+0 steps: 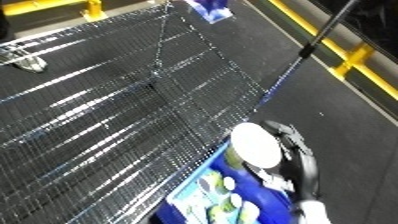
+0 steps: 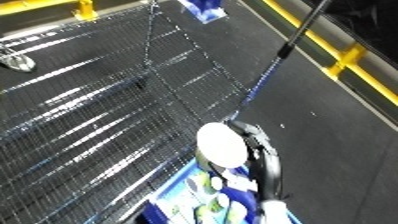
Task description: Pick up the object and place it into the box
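Note:
My right hand (image 1: pixel 295 150) comes in from the lower right, its black fingers curled round a white round object (image 1: pixel 258 144). The object hangs just above the far end of a blue bin (image 1: pixel 194 186) at the bottom of the view. Several small pale green and white items (image 1: pixel 218 187) lie inside the bin. The white forearm (image 1: pixel 313 210) shows at the lower edge. My left hand is nowhere in either view.
A large wire-mesh surface (image 1: pixel 115 110) fills the left and middle. Dark floor (image 1: pixel 329 100) runs along the right, bordered by yellow rails (image 1: pixel 360 62). A black pole (image 1: pixel 322 32) slants across the upper right. A blue-and-white thing (image 1: pixel 210 10) lies at the top.

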Tool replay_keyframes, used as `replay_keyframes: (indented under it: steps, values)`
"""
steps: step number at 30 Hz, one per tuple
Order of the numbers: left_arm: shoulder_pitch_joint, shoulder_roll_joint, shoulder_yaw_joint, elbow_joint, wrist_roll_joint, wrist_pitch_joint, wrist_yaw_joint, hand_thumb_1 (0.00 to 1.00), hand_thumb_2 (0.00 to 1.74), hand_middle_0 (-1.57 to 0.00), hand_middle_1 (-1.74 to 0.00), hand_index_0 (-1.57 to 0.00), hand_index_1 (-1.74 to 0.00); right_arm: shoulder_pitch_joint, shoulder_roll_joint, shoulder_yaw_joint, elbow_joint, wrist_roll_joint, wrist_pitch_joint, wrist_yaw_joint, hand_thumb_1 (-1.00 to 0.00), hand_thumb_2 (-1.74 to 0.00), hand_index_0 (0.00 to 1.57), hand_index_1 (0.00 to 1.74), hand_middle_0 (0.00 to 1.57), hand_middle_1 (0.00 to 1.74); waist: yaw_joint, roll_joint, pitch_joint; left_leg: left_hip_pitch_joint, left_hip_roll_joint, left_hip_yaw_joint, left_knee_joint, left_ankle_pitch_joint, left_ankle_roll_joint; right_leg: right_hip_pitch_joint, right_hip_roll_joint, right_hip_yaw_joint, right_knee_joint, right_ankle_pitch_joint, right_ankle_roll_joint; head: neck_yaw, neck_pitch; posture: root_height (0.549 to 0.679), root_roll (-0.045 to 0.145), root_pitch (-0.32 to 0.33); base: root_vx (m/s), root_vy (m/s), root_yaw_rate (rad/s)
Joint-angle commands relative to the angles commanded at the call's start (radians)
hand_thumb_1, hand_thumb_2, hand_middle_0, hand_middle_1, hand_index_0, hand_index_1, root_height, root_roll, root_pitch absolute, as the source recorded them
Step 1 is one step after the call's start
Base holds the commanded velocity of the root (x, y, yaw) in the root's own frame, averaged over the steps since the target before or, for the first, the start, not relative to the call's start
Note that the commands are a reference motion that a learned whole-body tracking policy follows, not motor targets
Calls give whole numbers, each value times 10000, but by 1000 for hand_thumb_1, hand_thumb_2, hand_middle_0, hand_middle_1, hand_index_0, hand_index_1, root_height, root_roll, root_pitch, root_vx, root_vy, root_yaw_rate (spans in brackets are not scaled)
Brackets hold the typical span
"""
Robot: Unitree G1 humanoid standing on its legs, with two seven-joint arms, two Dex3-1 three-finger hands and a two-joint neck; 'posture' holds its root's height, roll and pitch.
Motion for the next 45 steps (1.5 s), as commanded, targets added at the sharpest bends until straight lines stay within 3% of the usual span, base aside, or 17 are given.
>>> replay_keyframes:
  steps: [5,17,25,32,40,45]
  values:
    - [150,-138,-47,164,-104,-178,-47,1000,1740,-1570,-1740,-1570,-1740,600,29,-312,298,420,-181,190,-600,-1044,942,1044,942,1044,-255,171,-135,273,-30,190,-145,-37,-16,165,-14,118,-228,48,30,58,-191,672,72,17,-4,76,-132]
    - [113,-357,-170,384,-156,-180,-42,1000,1740,-1570,-1740,-1570,-1740,1212,344,-326,1080,1252,-773,883,0,0,0,0,0,0,-582,392,-349,720,-88,373,-362,-89,-23,460,-31,269,-568,111,77,22,-540,674,77,6,-8,36,-56]
    - [67,-428,-246,373,-222,-290,55,1000,1740,-1570,-1740,-1570,-1740,1238,442,-164,964,1265,-845,1037,0,0,0,0,0,0,-595,441,-272,784,-116,376,-600,47,-33,434,-17,309,-667,130,96,-664,-393,674,78,10,-26,12,29]
    - [60,-491,-229,320,-364,-55,141,1000,1740,-1570,-1740,-1570,-1740,1173,656,123,632,1214,-818,1152,0,0,0,0,0,0,-454,361,-195,649,-108,274,-518,88,-43,370,-8,247,-573,94,45,-1171,-698,673,80,10,-20,-12,76]
    - [312,-707,-264,397,-1117,353,-157,1000,1740,-1570,-1740,-1570,-1740,1139,986,822,125,763,-485,1756,0,0,0,0,0,0,-53,29,-217,603,-91,-19,-326,67,-57,597,-35,86,-518,9,-60,-3050,-1351,673,81,-5,25,-46,119]
    - [371,-636,-142,274,-1237,515,-240,1000,1740,-1570,-1740,-1570,-1740,1099,1338,1441,-232,872,-292,2259,0,0,0,0,0,0,315,-304,-222,570,-62,-278,-231,68,-25,812,5,-125,-461,-78,-133,-4494,-1813,673,77,-18,22,-97,177]
